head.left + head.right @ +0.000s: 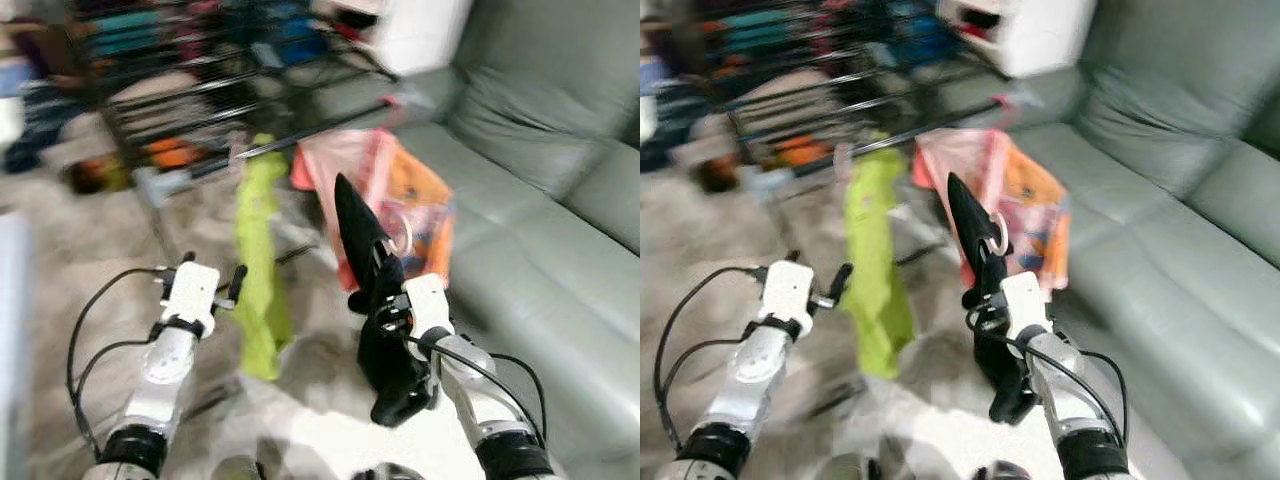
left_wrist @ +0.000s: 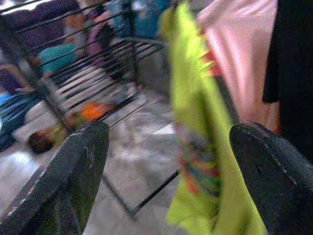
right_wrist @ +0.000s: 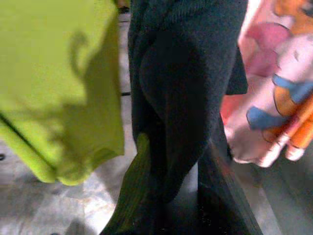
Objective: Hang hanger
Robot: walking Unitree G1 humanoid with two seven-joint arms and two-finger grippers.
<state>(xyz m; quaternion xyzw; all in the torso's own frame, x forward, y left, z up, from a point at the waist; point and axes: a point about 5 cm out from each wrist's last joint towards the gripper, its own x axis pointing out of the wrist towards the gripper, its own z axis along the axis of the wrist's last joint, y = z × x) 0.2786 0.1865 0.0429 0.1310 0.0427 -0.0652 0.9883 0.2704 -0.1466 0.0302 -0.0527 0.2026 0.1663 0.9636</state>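
My right gripper [image 1: 388, 292] is shut on a hanger carrying a black garment [image 1: 385, 340]; the hanger's pale hook [image 1: 997, 232] sticks up above it. The garment drapes over the fingers in the right wrist view [image 3: 181, 112]. Ahead stands a black wire drying rack [image 1: 200, 95], and from its front rail [image 1: 320, 128] hang a lime-green garment [image 1: 262, 270] and a pink and orange garment [image 1: 405, 190]. The held hanger is below that rail, between these two garments. My left gripper [image 2: 171, 166] is open, just left of the green garment and holding nothing.
A grey-green sofa [image 1: 540, 180] runs along the right. A white cabinet [image 1: 1040, 30] stands behind the rack. Coloured things show through the rack's bars at the left. The views are blurred.
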